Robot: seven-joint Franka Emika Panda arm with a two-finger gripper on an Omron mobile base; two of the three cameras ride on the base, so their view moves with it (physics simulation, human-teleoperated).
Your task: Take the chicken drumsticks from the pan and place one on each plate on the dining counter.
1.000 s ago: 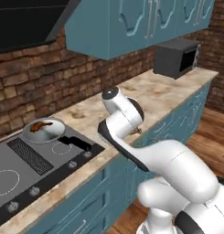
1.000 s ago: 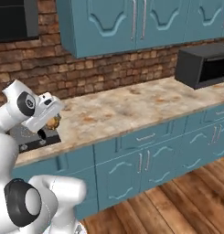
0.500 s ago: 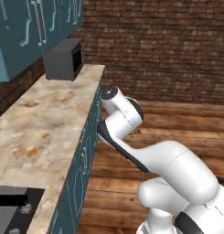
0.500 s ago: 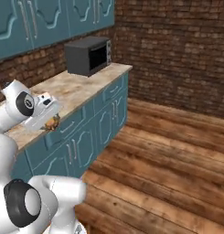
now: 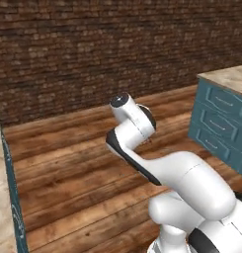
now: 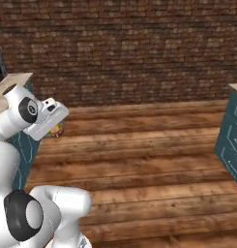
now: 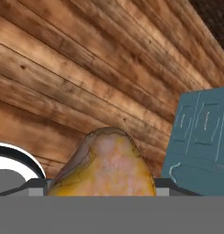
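You had a drumstick clamped between the gripper's two fingers, and in the hand view it sat snug against the tips, golden and mottled, bulging up between them. In the right base view a speck of that same golden colour peeked out under the white hand, held high over the wooden floor. So the step in hand looked to be the carry, and the job was to get the meat to a plate without losing it.

You were driving across open floor with the brick wall ahead and a teal cabinet with a beige top off to the right of the left base view; whether that was the dining counter, I could not tell. No plate was in sight.

To do it well, you needed to keep the grip unchanged, hold the hand level, and avoid sharp swings of the base. The drumstick looked rounded and slippery, so a jolt could have rolled it out.
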